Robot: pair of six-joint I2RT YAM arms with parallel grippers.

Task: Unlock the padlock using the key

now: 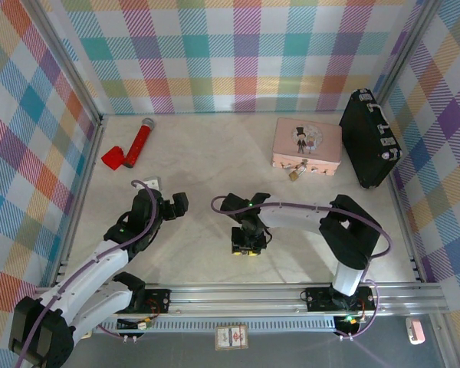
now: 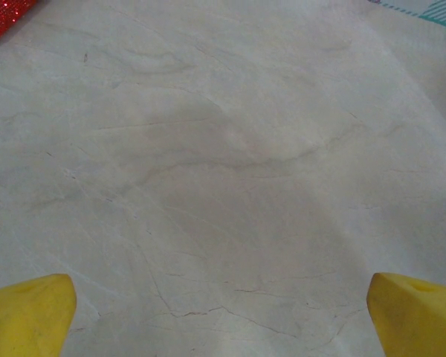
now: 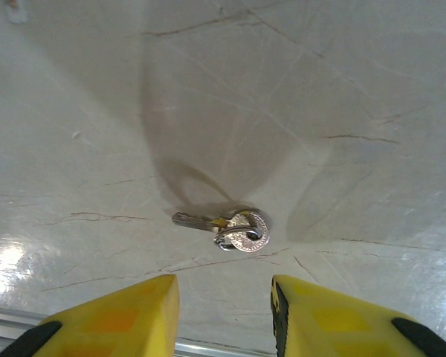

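Bright, even light, soft shadows, glare patch on the table [image 3: 7,262].

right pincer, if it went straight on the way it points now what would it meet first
Most likely the key, lying flat on the table just ahead of the open right pincer. Depth is unclear, so it could touch bare table beside the key first.

You're looking at a pale, marble-veined tabletop [image 1: 207,153], boxed in on three sides by walls [image 1: 238,54] papered in pastel plaid. Aluminium struts [image 1: 64,57] run up the back corners, a ribbed metal rail [image 1: 291,291] edges the near side, and a bright glare [image 3: 4,264] sits beside it.
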